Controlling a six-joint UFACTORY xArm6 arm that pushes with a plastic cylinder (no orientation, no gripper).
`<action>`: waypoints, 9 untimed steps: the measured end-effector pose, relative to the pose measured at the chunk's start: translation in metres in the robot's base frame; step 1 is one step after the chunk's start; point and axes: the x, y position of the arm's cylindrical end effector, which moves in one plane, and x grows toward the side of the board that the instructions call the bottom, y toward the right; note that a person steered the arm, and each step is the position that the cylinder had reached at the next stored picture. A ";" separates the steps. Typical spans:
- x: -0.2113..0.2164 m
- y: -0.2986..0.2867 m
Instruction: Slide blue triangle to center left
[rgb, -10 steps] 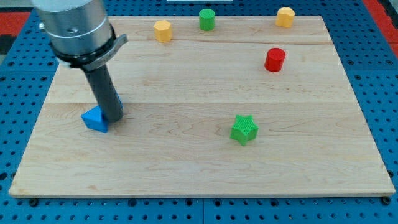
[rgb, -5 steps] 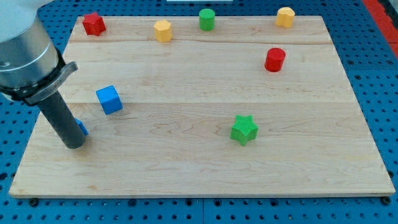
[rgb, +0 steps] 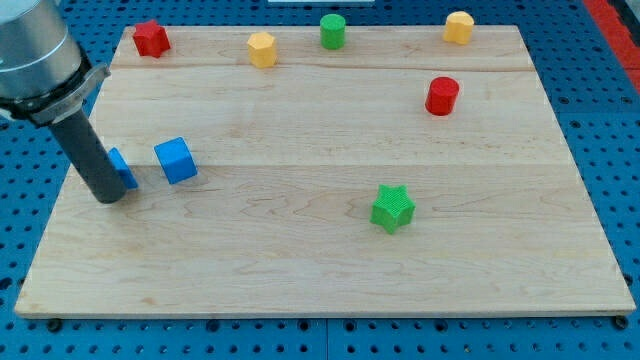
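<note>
My tip (rgb: 110, 197) touches the blue triangle (rgb: 122, 168) on the wooden board (rgb: 300, 250); no pincer shows.

arm (rgb: 30, 50): grey metal cylinder, flanged collar | rod (rgb: 88, 155): straight, dark

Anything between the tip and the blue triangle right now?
Nothing visible. My tip sits right against the blue triangle, which peeks out on the rod's right side. The blue cube lies further to the view's right, apart from both.

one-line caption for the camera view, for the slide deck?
My tip presses the blue triangle's left side at the board's center left, the blue cube just to its right.
</note>
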 end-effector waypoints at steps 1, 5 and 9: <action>-0.016 0.000; -0.052 0.000; 0.002 -0.014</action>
